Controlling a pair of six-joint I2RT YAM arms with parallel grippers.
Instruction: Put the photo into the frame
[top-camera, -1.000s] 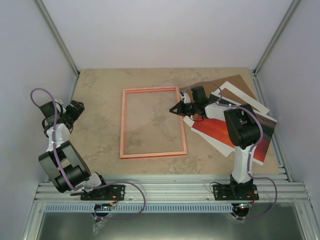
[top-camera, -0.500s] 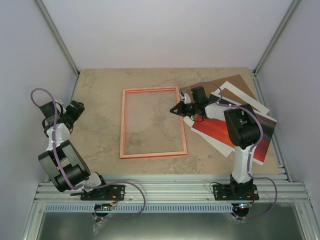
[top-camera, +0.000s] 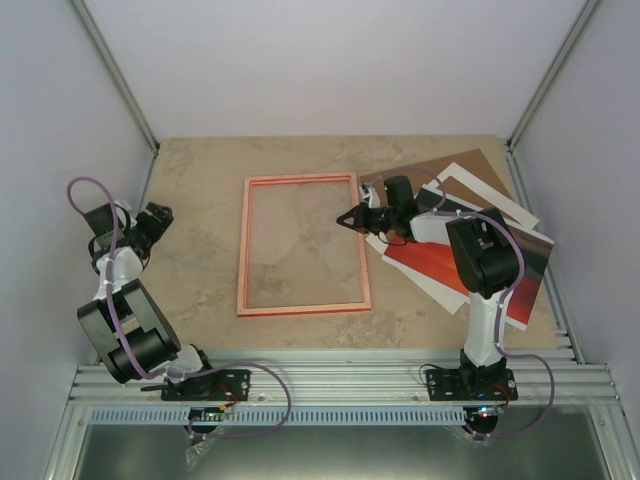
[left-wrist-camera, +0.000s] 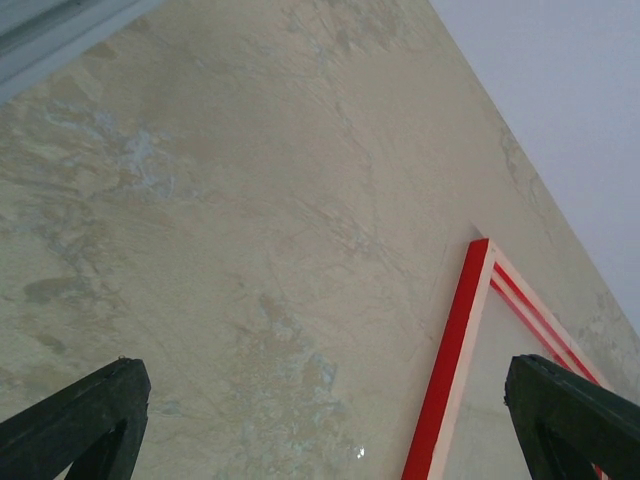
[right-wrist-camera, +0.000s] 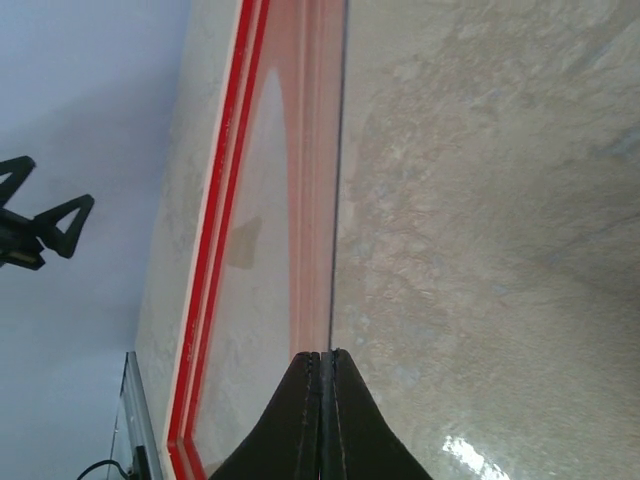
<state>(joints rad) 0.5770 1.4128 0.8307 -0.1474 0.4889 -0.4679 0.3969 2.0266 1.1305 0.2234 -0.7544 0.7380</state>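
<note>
Left claw (top-camera: 157, 216): jaws wide apart and holding nothing; it hangs over bare table (top-camera: 200, 190), well left of the frame.
Frame (top-camera: 243, 250): lies flat mid-table, pale side up. The top view shows the table surface through its opening, so no photo sits in it yet.
Right claw (top-camera: 346, 222): fingers nearly shut, pinching the thin edge of what seems to be a clear sheet. The tip is just past the frame's right rail, over the opening, a little above the rail's middle, and in the wrist view it is at a thin, see-through edge.
Photo (top-camera: 430, 262): red print with a white border, face up at the right, just beside the frame. The right arm crosses part of it.
Board (top-camera: 480, 157): brown sheet at the far right, under the photo and some white sheets.
Step in hand (judged): the right claw lays the clear sheet in the frame before the photo is fetched.
Doing it well: hold the sheet low over the opening, not on top of a rail. Let go gently so the sheet settles flat rather than askew.
Risk: an off-centre sheet may catch on a thin rail, and a high release may let it land askew.
</note>
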